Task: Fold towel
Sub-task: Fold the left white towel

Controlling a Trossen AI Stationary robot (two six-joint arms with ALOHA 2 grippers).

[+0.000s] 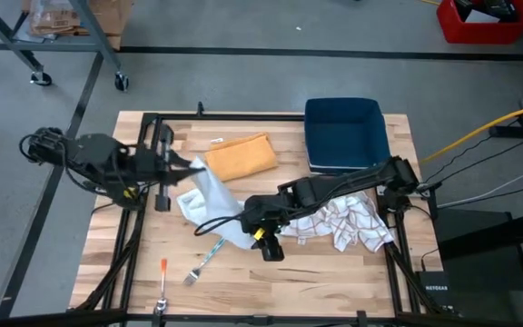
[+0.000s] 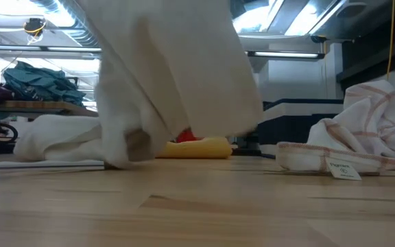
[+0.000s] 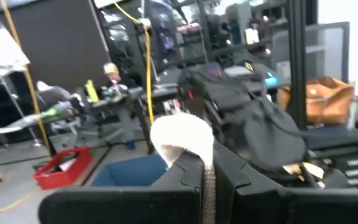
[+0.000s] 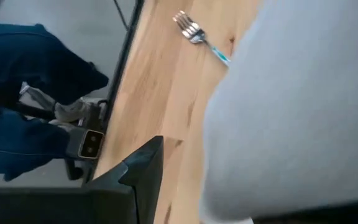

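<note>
A white towel (image 1: 214,202) hangs from my left gripper (image 1: 187,167), which is shut on it at the table's left, above the wood. The towel's lower end (image 2: 64,147) lies bunched on the table. My right gripper (image 1: 266,238) stands part open beside the hanging towel, well above that lower end, slanting down. In the right wrist view one dark finger (image 4: 143,168) shows beside the pale towel (image 4: 291,118), which hides the other finger. In the low view the towel (image 2: 173,75) hangs as a broad sheet. My left gripper pinches a bunched, rounded fold of the towel's upper end (image 3: 182,140) between its two shut fingers, which point about level toward the table's right. The towel hangs slack below the hold, its lower end on the table. Whether my right gripper touches the towel, I cannot tell.
A striped towel (image 1: 352,223) lies crumpled at the right under the right arm. An orange cloth (image 1: 241,154) and a blue bin (image 1: 346,134) sit at the far side. A fork (image 1: 202,263) and an orange-handled tool (image 1: 163,272) lie near the front edge.
</note>
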